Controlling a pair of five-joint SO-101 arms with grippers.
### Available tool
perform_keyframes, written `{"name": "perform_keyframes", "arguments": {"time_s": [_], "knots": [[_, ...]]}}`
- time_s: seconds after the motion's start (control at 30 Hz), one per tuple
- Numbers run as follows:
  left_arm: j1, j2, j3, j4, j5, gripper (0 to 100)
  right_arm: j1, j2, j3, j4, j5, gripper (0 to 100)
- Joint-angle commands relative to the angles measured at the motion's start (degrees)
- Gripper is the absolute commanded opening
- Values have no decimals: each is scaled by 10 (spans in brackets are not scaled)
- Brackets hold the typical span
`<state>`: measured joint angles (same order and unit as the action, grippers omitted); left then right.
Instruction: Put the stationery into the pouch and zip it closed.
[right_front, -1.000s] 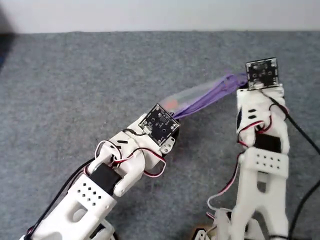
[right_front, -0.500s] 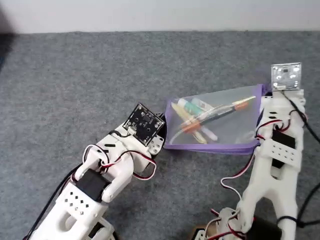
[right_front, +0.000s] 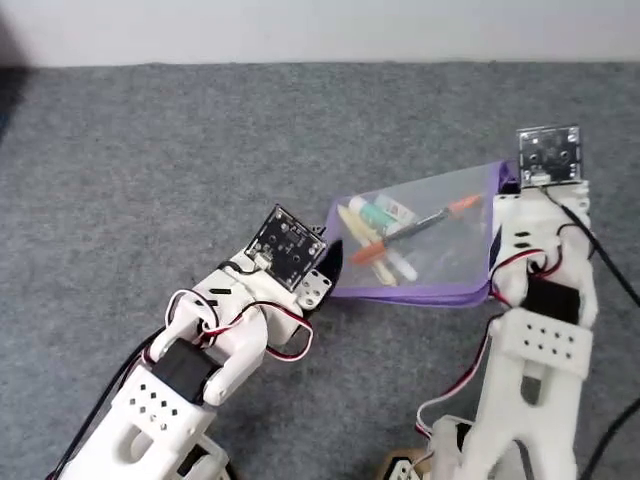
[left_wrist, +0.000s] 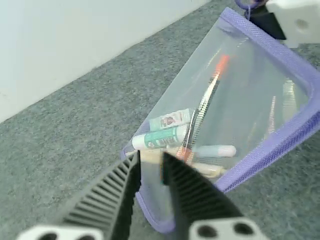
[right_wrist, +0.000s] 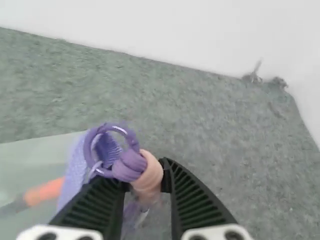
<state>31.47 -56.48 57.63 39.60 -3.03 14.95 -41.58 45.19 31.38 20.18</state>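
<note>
A clear pouch (right_front: 425, 262) with purple trim hangs between the two arms, holding a black pen with an orange end (right_front: 432, 217), markers and a green-labelled tube (left_wrist: 162, 136). My left gripper (right_front: 327, 264) hovers over the pouch's near-left corner (left_wrist: 131, 150). Its fingers stand slightly open, and the stationery shows through the gap at the left gripper (left_wrist: 150, 159). My right gripper (right_front: 507, 186) is at the pouch's far right corner. In the right wrist view the right gripper (right_wrist: 142, 176) is shut on the purple zipper pull (right_wrist: 116, 156) with its peach bead.
Grey carpet (right_front: 150, 160) covers the table, with open room to the left and behind the pouch. A white wall (right_front: 320, 30) closes off the far edge. Both arm bodies and their cables fill the near side.
One second ago the pouch was pulled taut edge-on between both grippers. Now it hangs from the right gripper, showing its contents. The left arm has drawn back, and the right gripper moved right, then slightly left.
</note>
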Motion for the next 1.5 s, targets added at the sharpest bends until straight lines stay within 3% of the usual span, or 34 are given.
{"name": "perform_keyframes", "arguments": {"time_s": [0.0, 0.33, 0.67, 0.97, 1.2, 1.37, 1.47], "knots": [[0, -11, -49, 41, 51, 171, -30, -69, -29, 66, -11, 7], [57, -14, -101, 93, 63, 199, -162, -204, -33, 110, -12, 7], [129, -14, -175, 169, 90, 201, -170, -216, -40, 110, -11, 7], [135, -10, -153, 128, 90, 199, -185, -217, -66, 125, -12, 7], [84, -10, -102, 68, 86, 198, -217, -217, -108, 185, -35, 7], [84, -10, -100, 69, 69, 122, -215, -217, -111, 189, -50, 7], [82, -11, -103, 70, 36, 20, -199, -211, -108, 186, -48, 7]]}}
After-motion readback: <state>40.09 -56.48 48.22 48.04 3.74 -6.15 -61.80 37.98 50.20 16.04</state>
